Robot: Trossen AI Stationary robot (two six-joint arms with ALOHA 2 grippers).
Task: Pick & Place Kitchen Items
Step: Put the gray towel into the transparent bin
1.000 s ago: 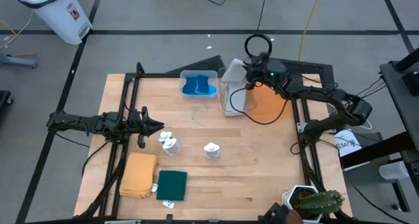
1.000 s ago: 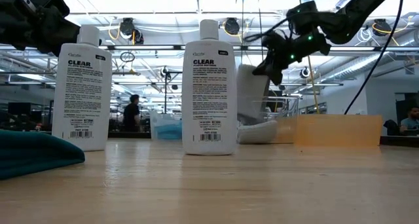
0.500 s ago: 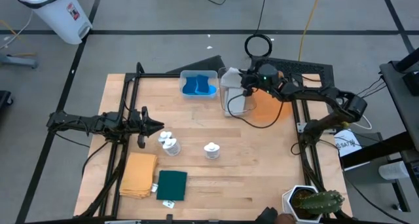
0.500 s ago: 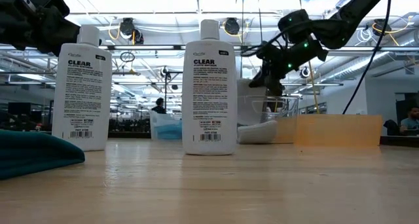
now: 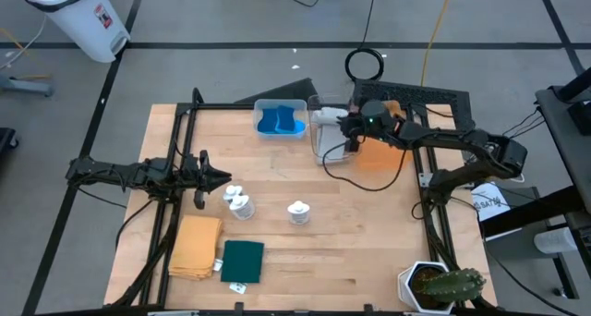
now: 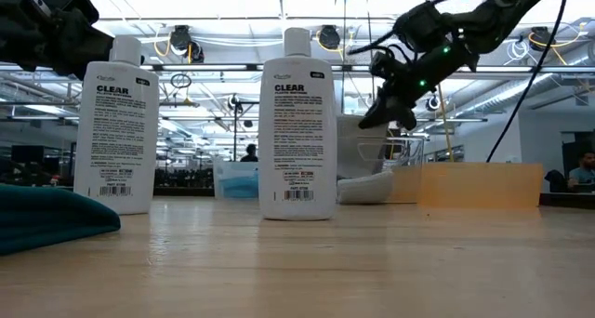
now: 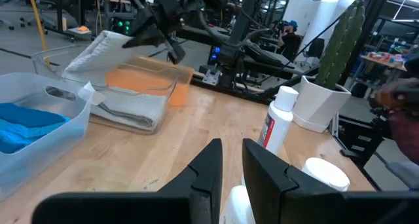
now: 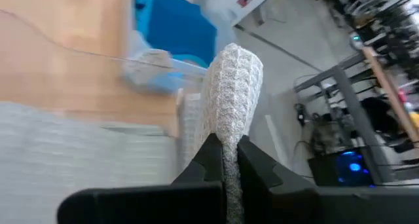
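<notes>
Pinched between the pressed-together tips of the right end effector [image 8: 224, 160] — a grey folded cloth [image 8: 230, 86], hanging over the clear bin [image 5: 329, 142] beside the orange tray [image 5: 380, 150], seemingly for stacking there; left end effector [image 5: 214, 176] nearly closed, empty, idling by the white bottles [image 5: 238, 201].

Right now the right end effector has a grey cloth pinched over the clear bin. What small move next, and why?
Probably lower the right end effector slightly into the clear bin, then release. It is shut on the grey cloth, which hangs above another folded grey cloth already lying there. The left end effector waits by the white bottles.
</notes>
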